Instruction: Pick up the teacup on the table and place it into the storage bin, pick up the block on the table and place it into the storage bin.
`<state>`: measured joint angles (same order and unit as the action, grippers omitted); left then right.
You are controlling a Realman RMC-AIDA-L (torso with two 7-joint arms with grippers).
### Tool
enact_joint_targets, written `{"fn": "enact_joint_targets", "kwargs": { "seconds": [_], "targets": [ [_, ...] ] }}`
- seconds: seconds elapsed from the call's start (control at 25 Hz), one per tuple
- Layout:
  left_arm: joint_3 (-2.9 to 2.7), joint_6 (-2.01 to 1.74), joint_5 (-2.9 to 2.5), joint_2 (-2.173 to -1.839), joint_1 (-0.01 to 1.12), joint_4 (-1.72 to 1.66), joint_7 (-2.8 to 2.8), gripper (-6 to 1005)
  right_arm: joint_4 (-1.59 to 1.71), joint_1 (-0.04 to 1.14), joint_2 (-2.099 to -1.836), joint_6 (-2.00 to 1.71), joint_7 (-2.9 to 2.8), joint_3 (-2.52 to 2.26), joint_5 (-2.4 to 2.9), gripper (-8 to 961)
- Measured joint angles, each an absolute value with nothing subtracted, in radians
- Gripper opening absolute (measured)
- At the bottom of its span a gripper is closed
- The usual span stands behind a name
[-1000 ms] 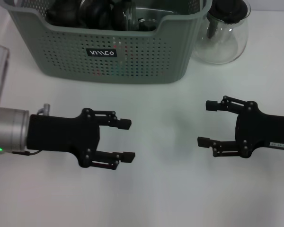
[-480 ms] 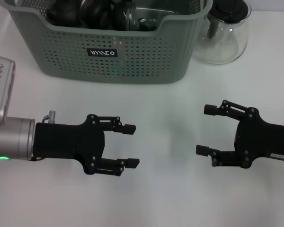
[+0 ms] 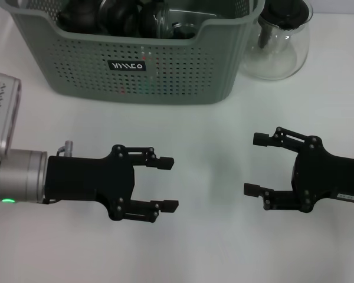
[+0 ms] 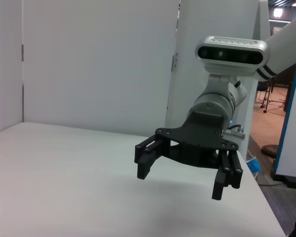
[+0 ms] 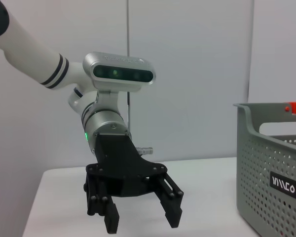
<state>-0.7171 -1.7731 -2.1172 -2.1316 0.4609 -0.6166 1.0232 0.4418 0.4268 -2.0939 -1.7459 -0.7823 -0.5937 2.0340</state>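
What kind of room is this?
Probably a lab or test area in an office: a bare white table, plain partition walls, and office chairs in an open space beyond.

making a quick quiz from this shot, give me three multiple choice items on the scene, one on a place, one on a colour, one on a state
1. Where does the glass teapot stand relative to the storage bin?
A. on the robot's right of it
B. inside it
C. on the robot's left of it

2. What colour is the bin's small label?
A. red with black letters
B. black with white letters
C. plain yellow

3. How are the left gripper and right gripper?
A. both shut on a teacup
B. left open, right shut on a block
C. both open and empty

Answers: 1 A, the teapot sits just off the bin's right wall. 2 B, white letters show on black. 3 C, both hang over bare table with fingers spread and nothing between them.
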Motion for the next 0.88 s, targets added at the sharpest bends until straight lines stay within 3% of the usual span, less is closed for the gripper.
{"fn": "enact_joint_targets", "kwargs": {
  "seconds": [0.88],
  "targets": [
    [-0.722,-1.685,-2.121,-2.143,0.471,-0.578,1.017,735,0.412,0.432,-2.095,-1.655,-0.78,-0.595,2.035,925]
  ]
}}
